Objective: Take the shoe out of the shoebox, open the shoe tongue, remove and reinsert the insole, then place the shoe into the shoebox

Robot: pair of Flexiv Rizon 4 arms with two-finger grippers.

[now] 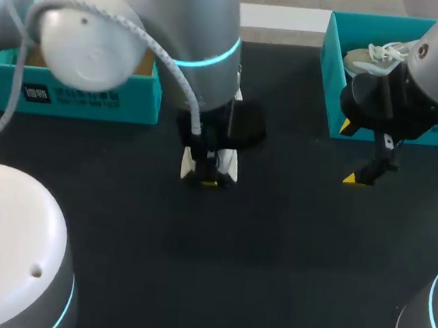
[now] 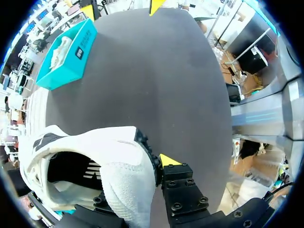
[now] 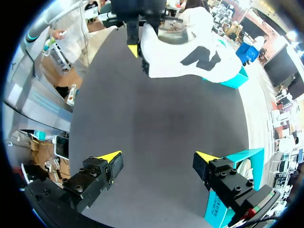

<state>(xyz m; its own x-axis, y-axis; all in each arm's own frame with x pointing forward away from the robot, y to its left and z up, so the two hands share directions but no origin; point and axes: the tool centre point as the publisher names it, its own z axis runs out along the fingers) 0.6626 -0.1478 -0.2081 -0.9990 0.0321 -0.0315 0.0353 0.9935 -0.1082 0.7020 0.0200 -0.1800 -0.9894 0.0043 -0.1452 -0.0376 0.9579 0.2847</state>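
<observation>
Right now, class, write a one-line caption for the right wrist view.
Open right gripper looks across the dark table at the left gripper gripping a white shoe.

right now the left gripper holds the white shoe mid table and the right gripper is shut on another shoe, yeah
Not quite: the right gripper is open with nothing between its fingers, as the right wrist view shows. The left gripper does hold the white shoe mid table.
</observation>
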